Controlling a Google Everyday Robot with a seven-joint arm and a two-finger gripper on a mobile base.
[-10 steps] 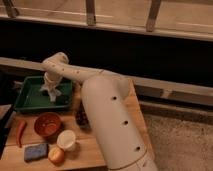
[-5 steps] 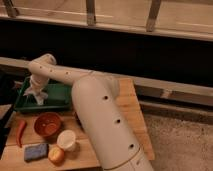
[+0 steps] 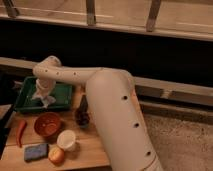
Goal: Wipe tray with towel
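A green tray (image 3: 62,93) lies at the back left of the wooden table. My gripper (image 3: 43,94) reaches down into the left half of the tray from the bent white arm. It is shut on a white towel (image 3: 46,101), which is bunched under it and rests on the tray floor. The towel hides the fingertips.
On the table (image 3: 95,150) in front of the tray are an orange bowl (image 3: 47,124), a white cup (image 3: 66,140), a blue sponge (image 3: 36,151), an orange fruit (image 3: 56,156) and a red chili (image 3: 21,132). A dark object (image 3: 82,117) sits right of the bowl. The big arm link covers the table's right side.
The gripper and towel slid left across the tray, then back slightly to the right. The things on the table have not moved.
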